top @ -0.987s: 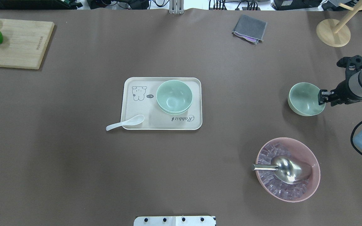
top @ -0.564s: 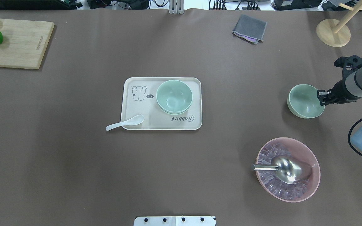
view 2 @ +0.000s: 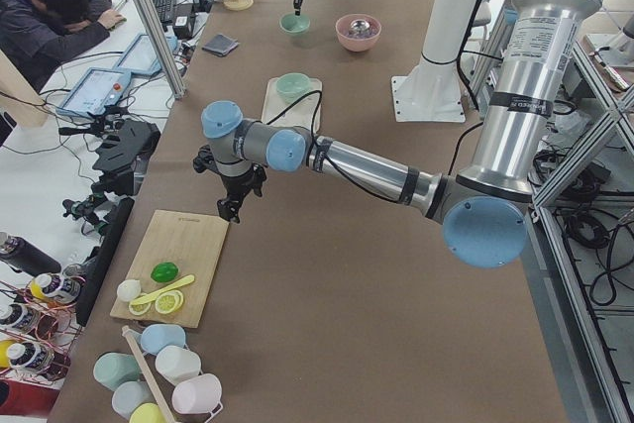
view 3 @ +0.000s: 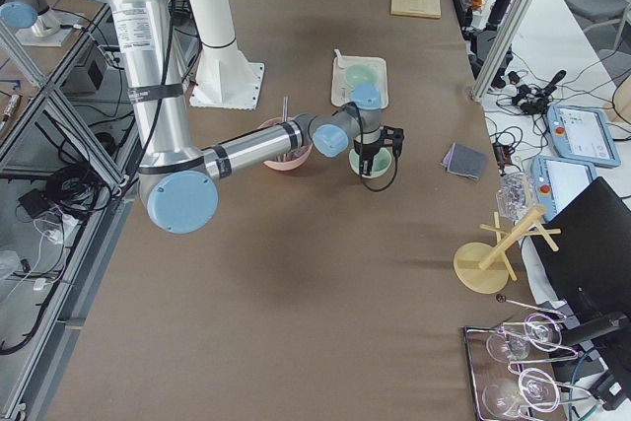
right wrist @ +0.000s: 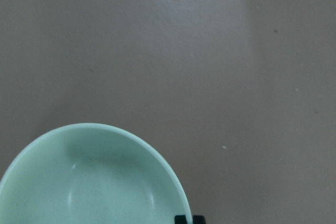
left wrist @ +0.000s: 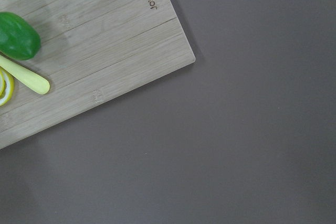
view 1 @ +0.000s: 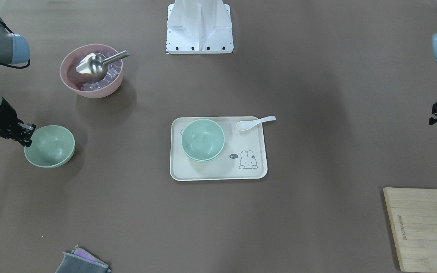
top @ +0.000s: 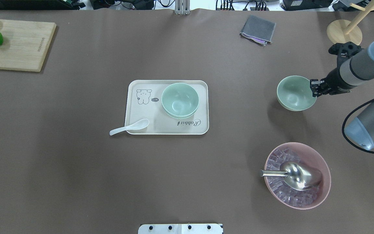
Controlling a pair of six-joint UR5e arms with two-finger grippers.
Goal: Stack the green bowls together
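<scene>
Green bowls [top: 180,99], two nested, sit on the tray [top: 135,110] mid-counter. Toward the right edge, the right gripper [top: 314,89] pinches a third green bowl [top: 294,94] by its rim. Left gripper [view 1: 436,116] hangs toward the far-left corner; it is wide open.

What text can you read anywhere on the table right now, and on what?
"Rabbit": script lettering on the tray.
"hi": in the speech bubble beside the tray's rabbit drawing.
Brand mark burned into the cutting board: cut off or too small to read.
</scene>
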